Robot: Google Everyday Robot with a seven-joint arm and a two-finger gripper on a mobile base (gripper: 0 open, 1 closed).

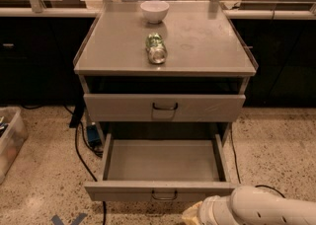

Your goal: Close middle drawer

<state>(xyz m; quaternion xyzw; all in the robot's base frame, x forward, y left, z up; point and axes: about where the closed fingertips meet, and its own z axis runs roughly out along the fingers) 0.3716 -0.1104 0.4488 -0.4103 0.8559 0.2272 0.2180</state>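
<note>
The middle drawer (163,189) is pulled far out of the grey metal cabinet, and its shallow tray is empty. Its small dark loop handle (164,197) sits at the centre of the flat front. My white arm (261,209) enters from the bottom right. My gripper (191,216) is at the bottom edge, just below and right of the drawer's handle, with only its cream-coloured base showing. The top drawer (164,107) above looks almost shut. The lowest drawer is hidden under the open one.
A white bowl (154,11) and a crushed green can (156,48) lying on its side rest on the cabinet top (207,41). A black cable (81,155) runs over the speckled floor at the left. A clear plastic bin (9,140) stands at the far left.
</note>
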